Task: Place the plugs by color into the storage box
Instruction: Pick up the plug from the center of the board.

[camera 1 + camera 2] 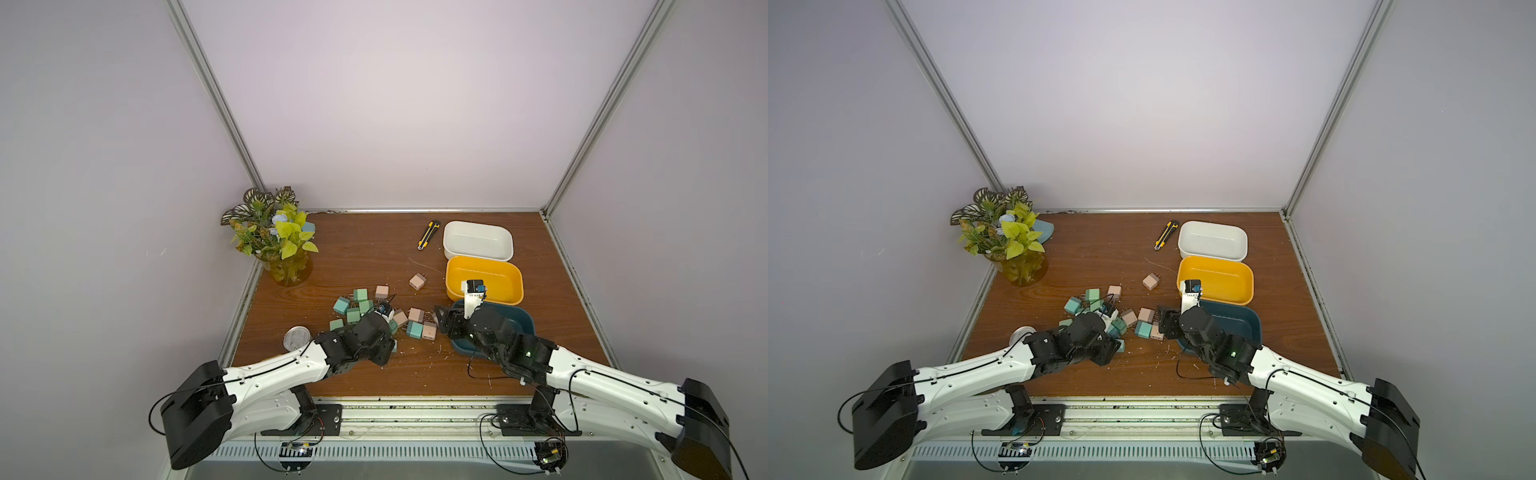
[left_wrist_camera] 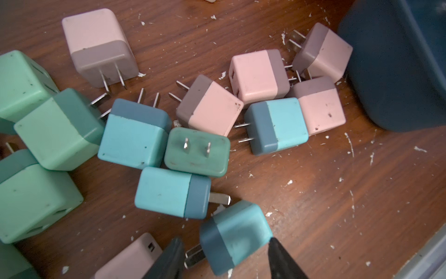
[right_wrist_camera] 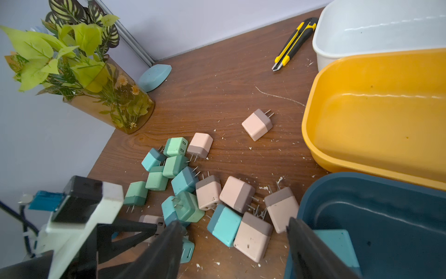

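Wooden table (image 1: 374, 257) held most plugs (image 1: 365, 306) loose, lower centre of frame. One blue plug (image 3: 337, 244) lay in navy box (image 3: 398, 217), lower right; yellow box (image 3: 374, 116), white box (image 3: 376, 31) empty – left gripper (image 2: 225, 241) straddled second blue plug (image 2: 239, 232), grip unclear; right gripper (image 3: 236, 222) gaped empty.

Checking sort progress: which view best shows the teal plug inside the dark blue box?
Right wrist view: the teal plug lies visible inside the dark blue box. In both top views the right arm hides it; left wrist shows only the box's wall.
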`<state>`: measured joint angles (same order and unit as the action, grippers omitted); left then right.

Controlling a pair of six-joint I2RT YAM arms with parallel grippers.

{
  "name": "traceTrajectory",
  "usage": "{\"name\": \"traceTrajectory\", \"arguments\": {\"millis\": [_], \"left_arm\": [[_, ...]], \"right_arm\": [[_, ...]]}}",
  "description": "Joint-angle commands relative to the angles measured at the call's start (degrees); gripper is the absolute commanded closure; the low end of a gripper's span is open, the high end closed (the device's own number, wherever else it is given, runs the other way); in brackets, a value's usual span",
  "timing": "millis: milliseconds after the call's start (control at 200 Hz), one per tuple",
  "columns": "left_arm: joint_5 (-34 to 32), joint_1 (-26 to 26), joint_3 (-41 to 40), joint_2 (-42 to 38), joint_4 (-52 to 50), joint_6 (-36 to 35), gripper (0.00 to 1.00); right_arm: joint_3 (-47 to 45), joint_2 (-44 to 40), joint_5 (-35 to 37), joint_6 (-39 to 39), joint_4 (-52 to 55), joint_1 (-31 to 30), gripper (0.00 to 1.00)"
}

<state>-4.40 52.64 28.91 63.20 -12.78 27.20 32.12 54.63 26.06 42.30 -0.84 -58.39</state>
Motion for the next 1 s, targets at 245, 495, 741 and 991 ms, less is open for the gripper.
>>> {"name": "traceTrajectory", "arguments": {"millis": [245,495,741,991], "left_arm": [[-1.17,0.53,-1.25,-2.98,1.43,0.86,0.37],[-1.05,0.53,-0.85,-0.66,4.48,0.2,0.36],[-2.6,0.53,1.44,3.79,0.95,-0.77,0.36],[0.99,0.53,-0.16,3.99,5.44,1.51,0.37]], "right_arm": [[0.47,2.89,-2.89,2.4,-2.48,-0.47,0.26],[0.83,4.23,-3.92,2.6,-2.53,-0.5,0.26],[-0.2,2.27,-2.19,3.0,-1.0,-0.5,0.25],[-0.66,3.08,-2.89,3.05,-1.89,-0.45,0.25]]}}
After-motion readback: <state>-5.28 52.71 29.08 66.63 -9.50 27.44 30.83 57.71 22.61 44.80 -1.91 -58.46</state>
